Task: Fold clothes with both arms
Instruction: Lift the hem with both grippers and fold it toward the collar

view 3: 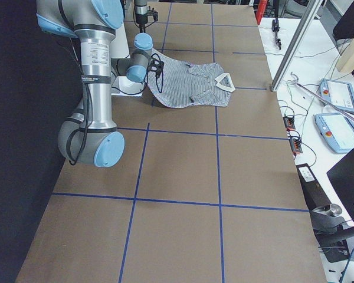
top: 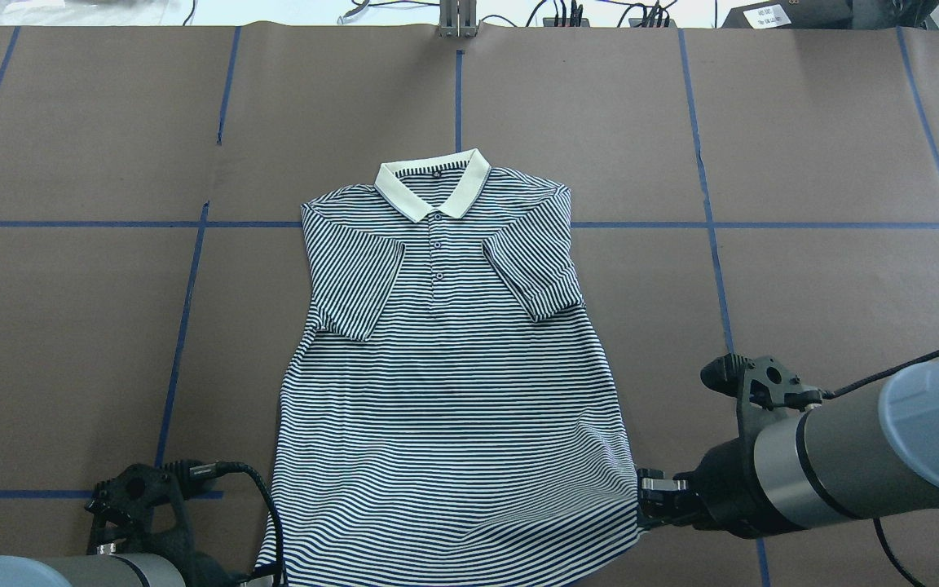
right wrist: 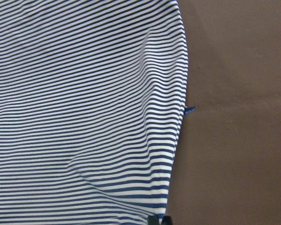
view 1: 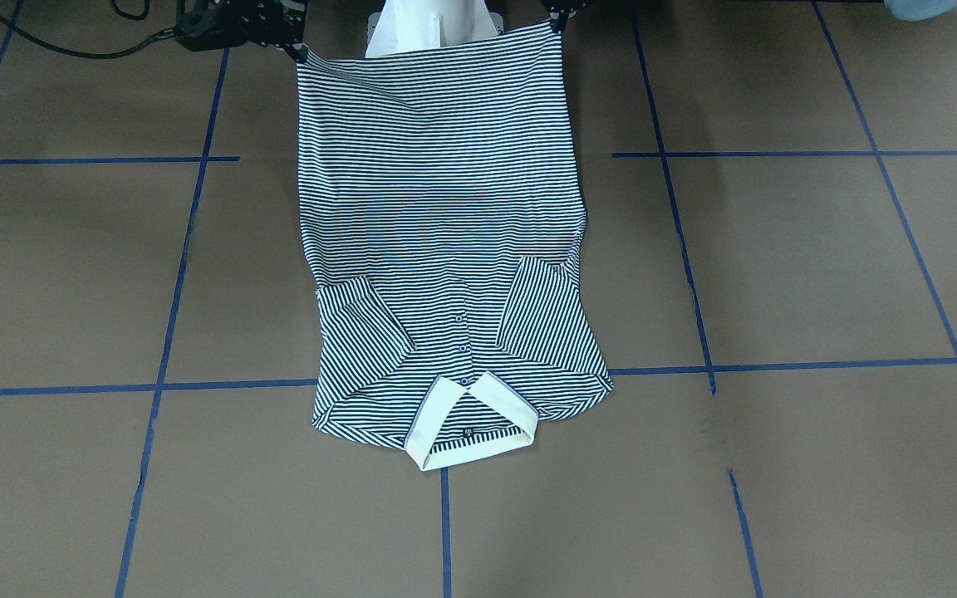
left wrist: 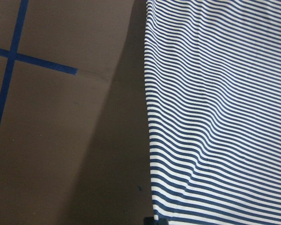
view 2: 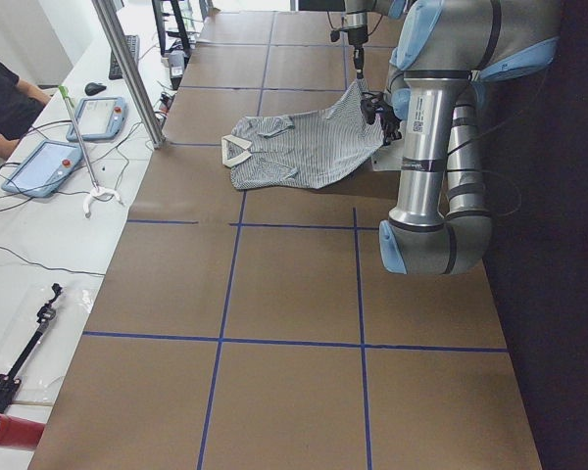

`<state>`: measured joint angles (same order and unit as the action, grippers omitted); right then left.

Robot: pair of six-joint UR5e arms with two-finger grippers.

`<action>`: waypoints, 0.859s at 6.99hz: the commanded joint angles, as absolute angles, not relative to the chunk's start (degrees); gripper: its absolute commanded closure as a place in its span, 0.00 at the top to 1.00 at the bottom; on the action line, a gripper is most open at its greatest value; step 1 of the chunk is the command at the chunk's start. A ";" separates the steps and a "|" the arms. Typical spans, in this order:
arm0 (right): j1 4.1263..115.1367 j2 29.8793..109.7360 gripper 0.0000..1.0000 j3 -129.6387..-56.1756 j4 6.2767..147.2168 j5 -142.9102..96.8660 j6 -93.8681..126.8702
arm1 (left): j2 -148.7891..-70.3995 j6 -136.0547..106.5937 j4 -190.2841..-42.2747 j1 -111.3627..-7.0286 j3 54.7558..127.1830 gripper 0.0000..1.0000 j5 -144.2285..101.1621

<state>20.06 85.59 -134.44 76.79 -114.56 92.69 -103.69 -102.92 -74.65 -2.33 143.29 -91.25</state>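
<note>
The striped polo shirt lies face up on the brown table, cream collar at the far end and both sleeves folded in over the chest. Its hem end is raised off the table near the robot's base. My left gripper is shut on the hem's left corner, which the front view shows under the same gripper. My right gripper is shut on the opposite corner, also seen pinched by that gripper. Both wrist views are partly filled with taut striped cloth running down to a fingertip at the bottom edge.
The white pedestal base stands just behind the raised hem. Blue tape lines grid the brown tabletop. A metal pole, tablets and a seated person are along the far side of the table.
</note>
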 commanded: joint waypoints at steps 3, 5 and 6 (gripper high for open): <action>35.56 75.46 0.00 -121.87 76.64 -114.70 76.47 | -108.44 -87.03 -75.23 -19.66 134.59 0.00 -91.49; 39.97 70.50 0.00 -114.55 76.64 -116.18 72.19 | -112.57 -79.94 -76.80 -27.82 127.04 0.00 -93.85; 41.47 68.40 0.00 -111.74 76.64 -116.54 71.90 | -112.67 -77.98 -81.08 -30.56 122.65 0.00 -93.95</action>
<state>39.38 70.98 -115.42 76.64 -115.94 73.26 -111.80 -81.24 -77.42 -26.82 127.67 -93.26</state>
